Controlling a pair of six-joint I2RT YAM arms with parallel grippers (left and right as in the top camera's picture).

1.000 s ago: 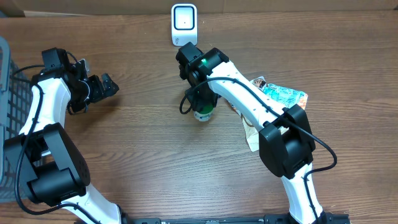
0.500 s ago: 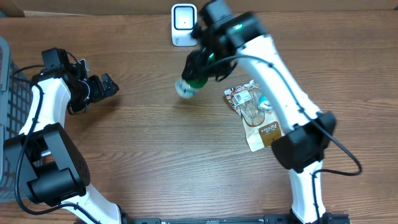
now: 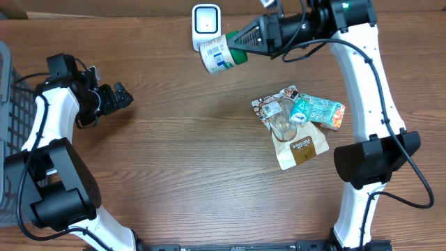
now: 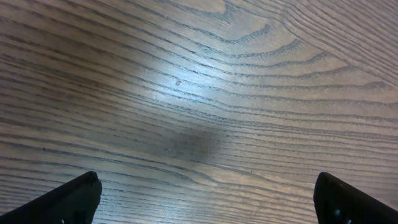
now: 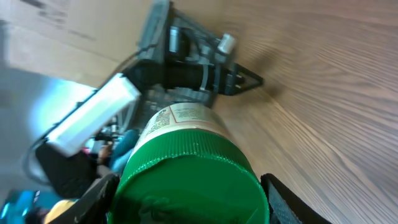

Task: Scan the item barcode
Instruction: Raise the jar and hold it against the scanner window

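Observation:
A white bottle with a green cap [image 3: 219, 56] hangs tilted on its side, off the table, with its base just below the white scanner [image 3: 206, 26] at the back edge. My right gripper [image 3: 254, 36] is shut on the cap end. In the right wrist view the green cap [image 5: 186, 168] fills the space between both fingers, and part of the label shows beyond it. I cannot make out a barcode. My left gripper [image 3: 122, 96] stands open over bare wood at the left, with nothing between its fingertips [image 4: 74, 199].
A brown snack pouch [image 3: 296, 136] and a teal-and-orange packet [image 3: 319, 110] lie right of centre. A grey wire basket [image 3: 8, 104] sits at the left edge. Cardboard lines the back of the table.
The right arm lifted the bottle from the table's middle and swung it back and up to the scanner, tipping it sideways. The pouches are now uncovered. The left arm has not moved.

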